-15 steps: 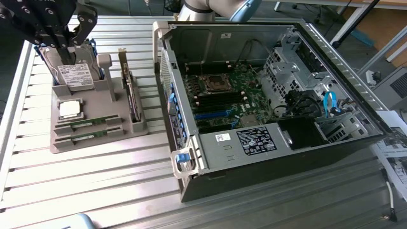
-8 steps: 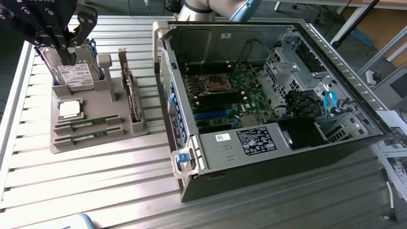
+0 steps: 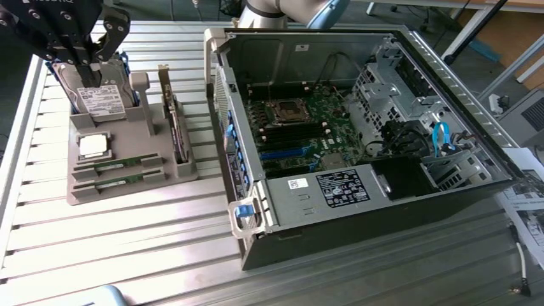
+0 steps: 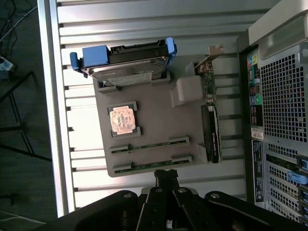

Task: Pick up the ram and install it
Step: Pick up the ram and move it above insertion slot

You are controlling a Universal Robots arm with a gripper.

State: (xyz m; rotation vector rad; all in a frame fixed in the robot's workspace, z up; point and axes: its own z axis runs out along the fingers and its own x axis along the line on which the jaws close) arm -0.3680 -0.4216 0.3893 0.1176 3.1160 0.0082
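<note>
The tray (image 3: 136,150) is sitting on the table (image 3: 127,255), at the exterior view's left of the computer case (image 3: 340,210). Two ram sticks (image 3: 117,164) are lying in it.

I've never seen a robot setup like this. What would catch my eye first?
The big open computer case on the exterior view's right stands out, its green motherboard laid bare. At the exterior view's left a grey tray holds parts: an upright hard drive, a silver processor chip and two thin ram sticks. The robot's dark hand hangs above the tray, shut and holding nothing.
</note>
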